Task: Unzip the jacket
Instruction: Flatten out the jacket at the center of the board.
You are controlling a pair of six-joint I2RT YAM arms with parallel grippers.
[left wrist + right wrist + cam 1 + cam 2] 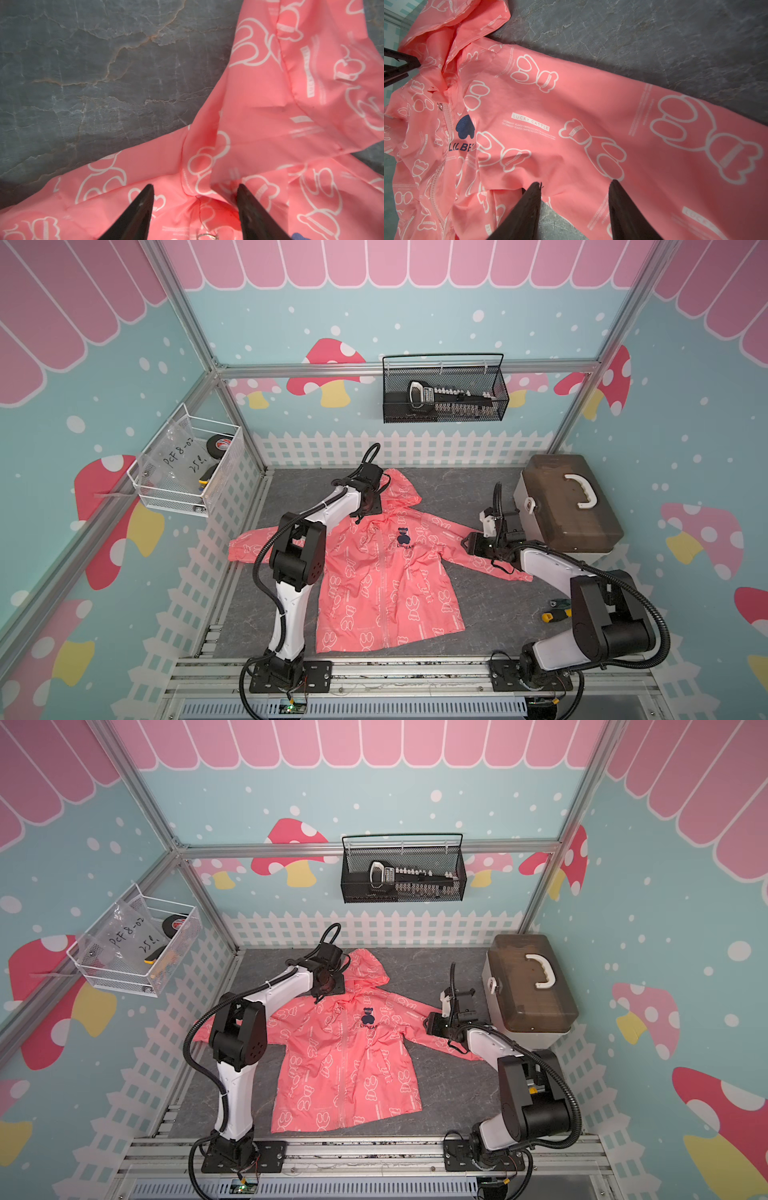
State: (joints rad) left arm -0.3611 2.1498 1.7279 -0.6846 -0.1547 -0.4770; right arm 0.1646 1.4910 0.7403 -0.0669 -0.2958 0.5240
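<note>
Jacket (pixel 571 99) with "LUCKY CATTLE" label (pixel 530 121), navy "LIL BE" chest lettering (pixel 462 147)

Robot lab test cell: aluminium frame (pixel 291 371), mushroom-print wall panels (pixel 415 319).

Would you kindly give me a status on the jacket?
Left hand open above collar. Right hand open over sleeve. Jacket flat, zipped. Nothing blocking the zipper pull.

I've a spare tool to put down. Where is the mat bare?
Bare mat lies between the hood and the toolbox, and between the jacket body and the right arm. Crowded: the sleeve by the toolbox, and the small tools near the right arm.
</note>
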